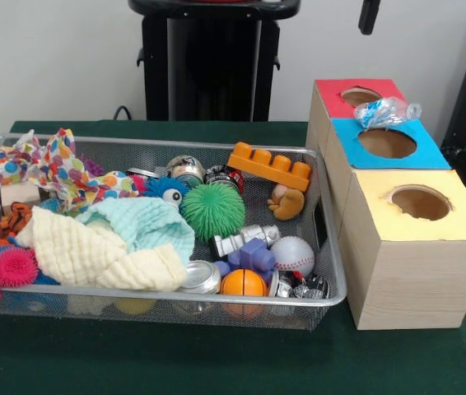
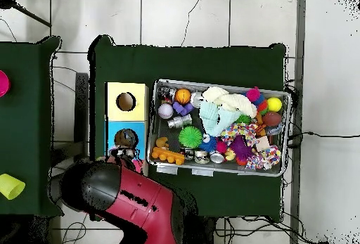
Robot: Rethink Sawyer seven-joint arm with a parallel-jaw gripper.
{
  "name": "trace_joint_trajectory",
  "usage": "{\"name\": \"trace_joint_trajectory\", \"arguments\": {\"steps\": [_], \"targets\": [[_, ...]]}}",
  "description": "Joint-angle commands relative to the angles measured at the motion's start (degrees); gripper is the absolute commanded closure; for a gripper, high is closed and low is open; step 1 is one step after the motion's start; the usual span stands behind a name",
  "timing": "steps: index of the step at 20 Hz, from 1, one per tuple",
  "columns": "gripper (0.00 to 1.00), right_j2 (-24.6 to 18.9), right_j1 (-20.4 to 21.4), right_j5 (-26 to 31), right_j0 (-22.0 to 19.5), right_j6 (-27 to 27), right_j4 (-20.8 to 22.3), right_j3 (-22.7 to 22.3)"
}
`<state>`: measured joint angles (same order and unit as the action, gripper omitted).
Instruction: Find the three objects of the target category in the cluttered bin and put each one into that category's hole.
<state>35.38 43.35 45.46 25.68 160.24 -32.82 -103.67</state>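
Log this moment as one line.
gripper: raised above box | crumpled plastic: on box top, at rim of blue hole | bin: cluttered

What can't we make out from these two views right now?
- Gripper: in the front view the top edge cuts it off; in the overhead view it blends into the red and black arm. Open or shut is unclear.
- Red-topped hole: covered by the arm in the overhead view.
- Light wooden box: its walls hide the contents in both views.
- Silver wire mesh bin: the cream waffle cloth hides the items beneath it.
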Motion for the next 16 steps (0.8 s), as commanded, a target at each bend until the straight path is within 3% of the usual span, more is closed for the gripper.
{"name": "trace_joint_trajectory", "arguments": {"steps": [1,16], "targets": [[1.0,-5.33,-0.45,-3.1,0.12,4.78,2.73,-3.91],[1.0,-6.79,-0.67,-6.49,1.81,6.69,0.91,-6.93]]}}
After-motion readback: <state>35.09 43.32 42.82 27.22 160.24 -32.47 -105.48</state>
